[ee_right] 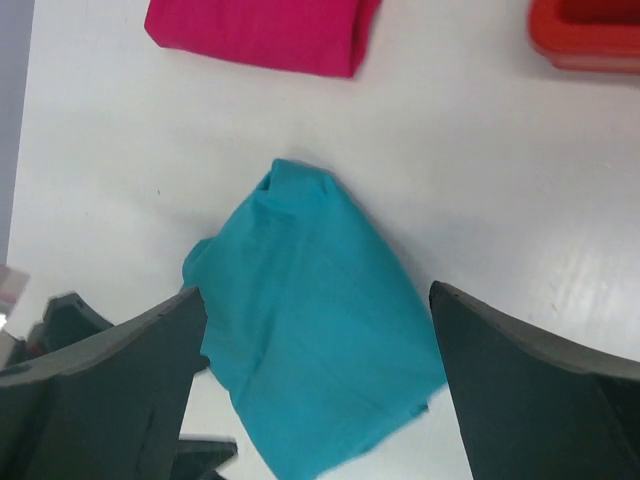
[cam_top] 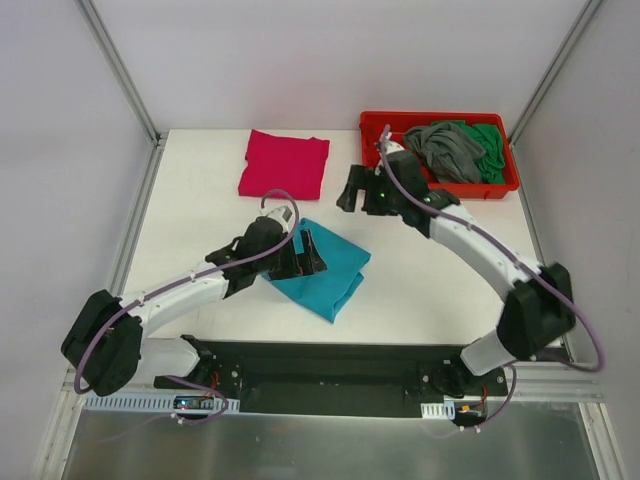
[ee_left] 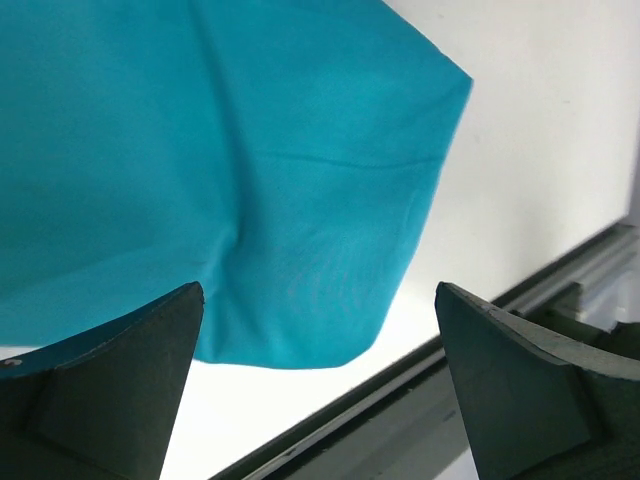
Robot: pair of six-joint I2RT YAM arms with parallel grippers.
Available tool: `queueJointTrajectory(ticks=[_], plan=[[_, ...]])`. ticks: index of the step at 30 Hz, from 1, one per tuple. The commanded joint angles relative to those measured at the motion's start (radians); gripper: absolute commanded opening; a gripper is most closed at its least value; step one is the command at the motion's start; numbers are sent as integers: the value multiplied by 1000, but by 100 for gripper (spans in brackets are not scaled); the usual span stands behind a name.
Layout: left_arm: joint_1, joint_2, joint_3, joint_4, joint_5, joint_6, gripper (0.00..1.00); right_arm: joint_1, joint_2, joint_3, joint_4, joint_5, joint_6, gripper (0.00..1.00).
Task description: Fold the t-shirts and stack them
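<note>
In red tray [cam_top: 470, 187] — grey shirt [cam_top: 448, 150], green shirt [cam_top: 491, 150]

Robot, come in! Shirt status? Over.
Left fingers open, right fingers open, both empty. Teal t-shirt folded, below left fingers. Pink t-shirt folded, apart. Nothing blocking.

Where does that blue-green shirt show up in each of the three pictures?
Top external: the teal shirt lies mid-picture.
Left wrist: it fills the upper left.
Right wrist: lower centre.
Shared landmark: the pink shirt, in top and right wrist views only.
</note>
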Motion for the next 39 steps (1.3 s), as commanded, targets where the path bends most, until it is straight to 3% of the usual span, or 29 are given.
queueJointTrajectory(ticks=[1, 4, 9, 14, 17, 24, 31, 37, 39], plan=[[26, -5, 159, -319, -187, 183, 99, 10, -200, -215, -73, 165, 103, 96], [135, 47, 214, -344, -116, 234, 99, 15, -302, -419, 23, 84, 186, 96], [284, 188, 301, -351, 66, 369, 99, 73, -400, -563, 82, 53, 240, 96], [298, 346, 383, -348, 194, 453, 99, 217, -362, -580, 99, 168, 354, 96], [314, 406, 381, -348, 182, 447, 98, 266, -345, -615, 134, 251, 426, 96], [360, 501, 394, -348, 219, 423, 86, 294, -190, -624, 243, 172, 438, 99], [373, 542, 395, -348, 220, 414, 75, 287, -141, -665, 212, 193, 412, 79], [370, 570, 389, -350, 214, 407, 61, 256, -130, -704, 180, 201, 363, 52], [367, 576, 380, -348, 208, 409, 58, 244, -127, -705, 171, 202, 345, 52]])
